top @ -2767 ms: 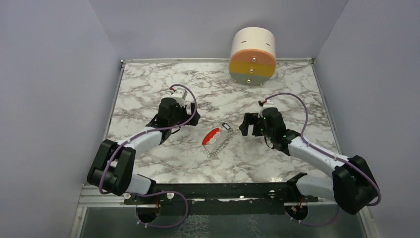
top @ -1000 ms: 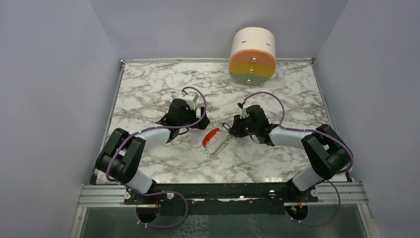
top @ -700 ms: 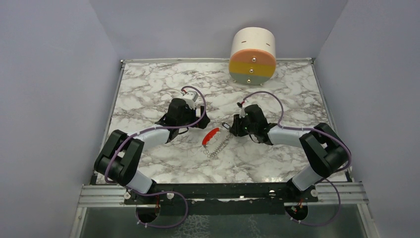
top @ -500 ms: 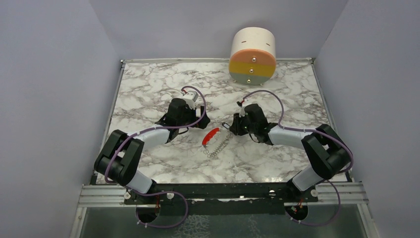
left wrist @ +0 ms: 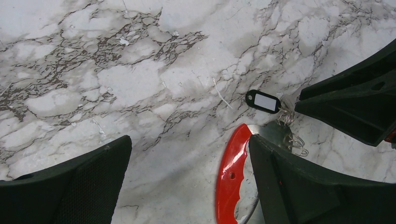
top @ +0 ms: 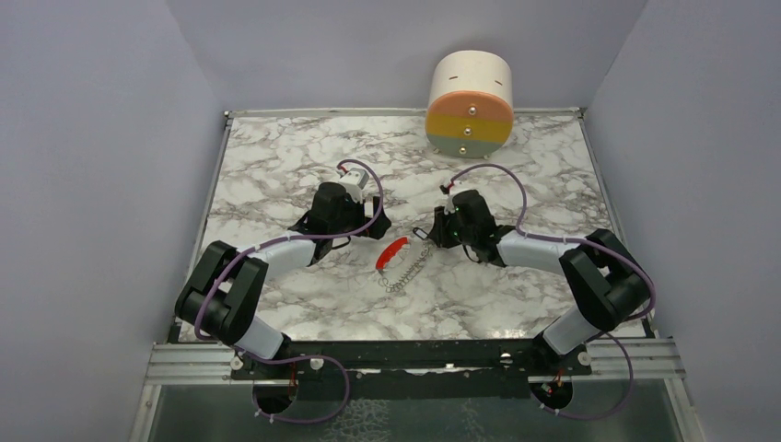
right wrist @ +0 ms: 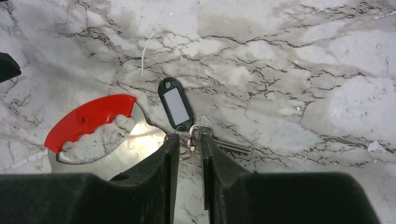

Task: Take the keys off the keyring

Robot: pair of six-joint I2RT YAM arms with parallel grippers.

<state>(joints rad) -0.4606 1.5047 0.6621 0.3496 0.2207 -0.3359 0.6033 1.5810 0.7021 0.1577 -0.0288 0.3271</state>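
Marble-patterned tabletop (top: 276, 175) carries the keys (top: 398, 258) at centre frame in the top view, between the two grippers. The keyring (right wrist: 193, 134), a thin wire loop, is seen low in the right wrist view at the tips of the right gripper (right wrist: 188, 137), whose fingers are drawn almost together about it. The left gripper (left wrist: 190, 140) is spread wide and holds nothing; the finger at the right of its wrist view covers part of the red-handled piece (left wrist: 231, 172).

A slip is judged likely, since the wire is thin and a pull could free it from the tips. With nothing pinned by the left gripper, the whole bunch could simply be dragged along.

In the right wrist view the red-handled piece is laid with its long axis from lower left to upper right. The black key tag (right wrist: 175, 105) stands nearly vertical, hole end up, and the silver key (right wrist: 229, 147) points toward the right edge.
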